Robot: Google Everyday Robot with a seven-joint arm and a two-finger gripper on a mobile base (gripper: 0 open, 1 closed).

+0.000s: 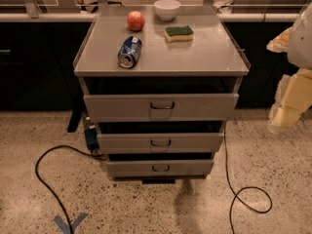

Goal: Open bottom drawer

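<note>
The bottom drawer (160, 168) is the lowest and smallest of three grey drawer fronts in the metal cabinet (161, 57). It has a small dark wire loop handle (160, 168) at its centre, and its inside is hidden. The middle drawer (160, 142) and the top drawer (161, 106) sit above it. My gripper (285, 116) shows as pale cream parts at the right edge, to the right of the cabinet at about the top drawer's height. It is well apart from the bottom drawer's handle.
On the cabinet top lie a blue soda can (129, 52) on its side, a red apple (135, 20), a white bowl (167, 9) and a green-yellow sponge (178, 33). Black cables (44, 179) loop on the speckled floor on both sides. A dark counter runs behind.
</note>
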